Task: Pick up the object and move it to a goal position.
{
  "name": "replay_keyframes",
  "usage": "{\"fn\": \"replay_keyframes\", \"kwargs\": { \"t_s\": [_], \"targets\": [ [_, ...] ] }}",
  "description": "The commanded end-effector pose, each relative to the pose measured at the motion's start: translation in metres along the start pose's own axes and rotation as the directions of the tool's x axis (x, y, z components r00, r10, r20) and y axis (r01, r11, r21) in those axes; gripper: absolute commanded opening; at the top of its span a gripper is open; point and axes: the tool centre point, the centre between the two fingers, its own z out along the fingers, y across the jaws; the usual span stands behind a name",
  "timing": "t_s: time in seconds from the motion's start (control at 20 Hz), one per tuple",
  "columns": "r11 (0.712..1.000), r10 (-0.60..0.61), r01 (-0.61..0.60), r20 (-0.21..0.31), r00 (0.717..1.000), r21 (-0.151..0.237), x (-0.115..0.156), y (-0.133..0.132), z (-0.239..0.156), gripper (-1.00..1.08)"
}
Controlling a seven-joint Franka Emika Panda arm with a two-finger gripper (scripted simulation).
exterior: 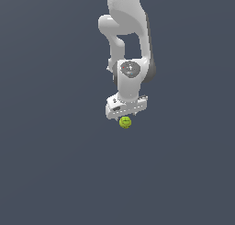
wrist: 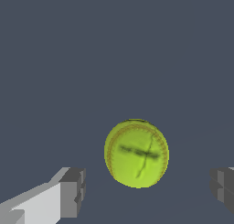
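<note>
A white arm is seen reaching down over a plain dark grey counter (exterior: 55, 173). A small yellow-green ball (exterior: 125, 122) with faint darker seam lines is shown on the counter directly beneath the gripper (exterior: 127, 113). In the wrist view the ball (wrist: 136, 153) is framed between the two grey fingers (wrist: 73, 192), which are spread wide apart with clear gaps on both sides; nothing is held. The grasp is judged not yet made. A risk can be foreseen: if the fingers are closed too high on the ball or off its centre, it could be squeezed out and sent rolling away. No goal marker can be seen.
</note>
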Motion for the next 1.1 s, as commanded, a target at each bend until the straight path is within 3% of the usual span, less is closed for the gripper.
{"fn": "replay_keyframes", "kwargs": {
  "t_s": [0.0,0.75,0.8,1.05],
  "targets": [
    [1.000,0.000,0.000,0.000,1.000,0.000,0.000,0.000,0.003,1.00],
    [1.000,-0.005,0.005,-0.001,1.000,0.000,-0.001,0.000,0.050,1.00],
    [1.000,-0.005,0.005,-0.001,1.000,0.000,-0.001,0.000,0.050,-1.00],
    [1.000,-0.005,0.005,-0.001,1.000,0.000,-0.001,0.000,0.050,-1.00]
  ]
}}
